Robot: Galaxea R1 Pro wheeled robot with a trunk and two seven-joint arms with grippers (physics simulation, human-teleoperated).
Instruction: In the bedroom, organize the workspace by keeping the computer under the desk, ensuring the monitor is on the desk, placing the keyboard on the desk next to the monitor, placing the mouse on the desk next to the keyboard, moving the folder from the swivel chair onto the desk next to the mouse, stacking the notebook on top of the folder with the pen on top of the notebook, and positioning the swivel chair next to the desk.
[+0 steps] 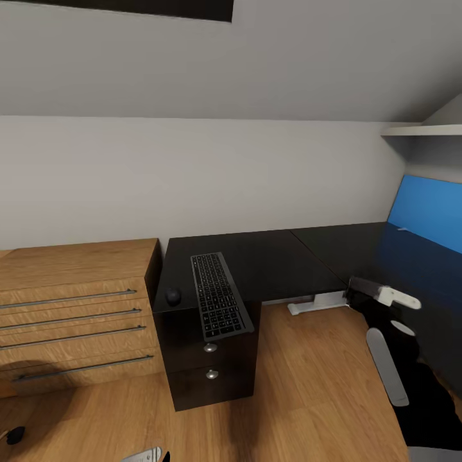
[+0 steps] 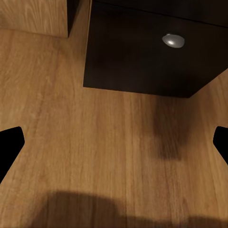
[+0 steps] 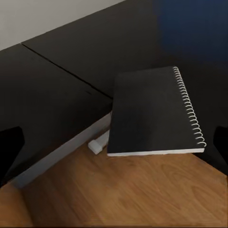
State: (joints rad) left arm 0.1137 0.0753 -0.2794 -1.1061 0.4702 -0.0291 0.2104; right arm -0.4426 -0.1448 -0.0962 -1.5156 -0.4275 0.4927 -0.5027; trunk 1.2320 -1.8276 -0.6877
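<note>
Left end effector [image 2: 114, 142]: its fingertips sit at the picture's edges, spread wide, gripping nothing, low over the wood floor in front of the drawer unit [image 2: 142, 52].
Mouse [image 1: 173, 296]: on the bench [image 1: 269, 256], just left of the keyboard.
Keyboard [image 1: 219, 295]: lies on the bench above the drawer unit, its near end overhanging the edge.
Step in hand: I judge it is the notebook stage; no folder is in view here.
Notebook [image 3: 154, 114]: on the bench corner, right of the keyboard, jutting past the edge.
Right end effector [image 3: 114, 147]: spread, empty, just short of the notebook; next I need to close in and pinch the overhanging edge.
</note>
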